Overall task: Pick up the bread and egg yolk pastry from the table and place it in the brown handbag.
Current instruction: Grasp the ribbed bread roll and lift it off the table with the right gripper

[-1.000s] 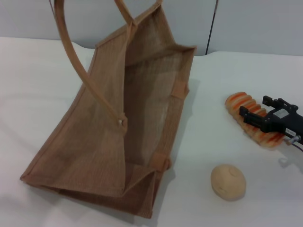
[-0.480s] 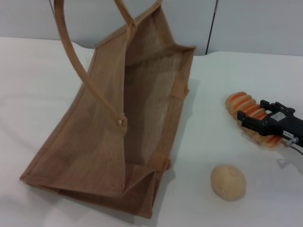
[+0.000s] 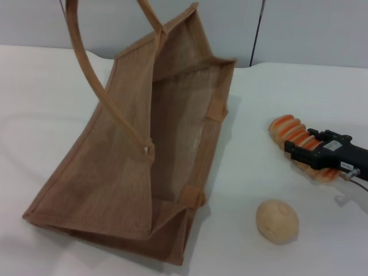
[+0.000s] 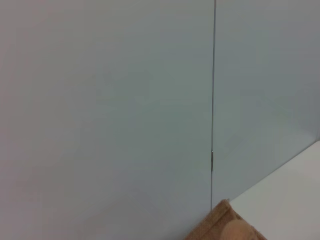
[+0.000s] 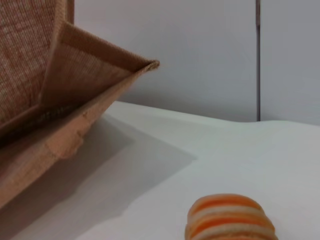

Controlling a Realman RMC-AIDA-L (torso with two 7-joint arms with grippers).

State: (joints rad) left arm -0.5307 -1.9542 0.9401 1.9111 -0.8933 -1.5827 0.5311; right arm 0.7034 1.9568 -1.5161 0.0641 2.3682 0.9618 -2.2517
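Observation:
The striped bread (image 3: 286, 129) lies at the right of the white table (image 3: 259, 92), and its near end also fills the bottom of the right wrist view (image 5: 230, 217). My right gripper (image 3: 306, 147) straddles its middle, fingers still open. The round egg yolk pastry (image 3: 277, 221) rests alone nearer the front edge, apart from the gripper. The brown handbag (image 3: 115, 172) stands open and leaning at centre-left, its mouth towards the bread; its rim shows in the right wrist view (image 5: 75, 70). My left gripper is out of view.
The bag's long tan handles (image 3: 86, 63) rise out of the top of the head view. A grey wall with a vertical seam (image 3: 257, 34) runs behind the table. The left wrist view shows that wall and a tan corner of the bag (image 4: 225, 230).
My right gripper has come down over the bread and its fingers are still open. Gripper and bread have shifted slightly left together. Pastry and bag stay put.

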